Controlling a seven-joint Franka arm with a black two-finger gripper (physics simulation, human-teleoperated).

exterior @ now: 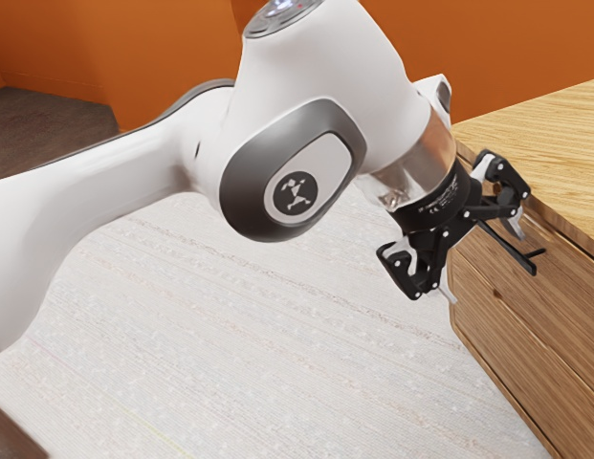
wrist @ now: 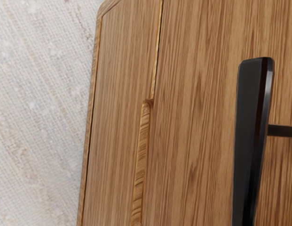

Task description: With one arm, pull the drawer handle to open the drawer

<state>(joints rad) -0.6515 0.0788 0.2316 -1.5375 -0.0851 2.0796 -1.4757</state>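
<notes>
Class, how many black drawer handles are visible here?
1: the black handle on the wooden drawer front, by the gripper. Other handles may be hidden or out of frame.

The exterior view sits close beside the arm (exterior: pixel 297 143), looking down and across it toward the cabinet (exterior: pixel 555 325) at the exterior view's right; the wrist view faces the drawer front (wrist: pixel 197 117) from very near; both share the black handle (exterior: pixel 512 249) (wrist: pixel 249 141) and pale carpet (exterior: pixel 230 354) (wrist: pixel 37 117).
</notes>
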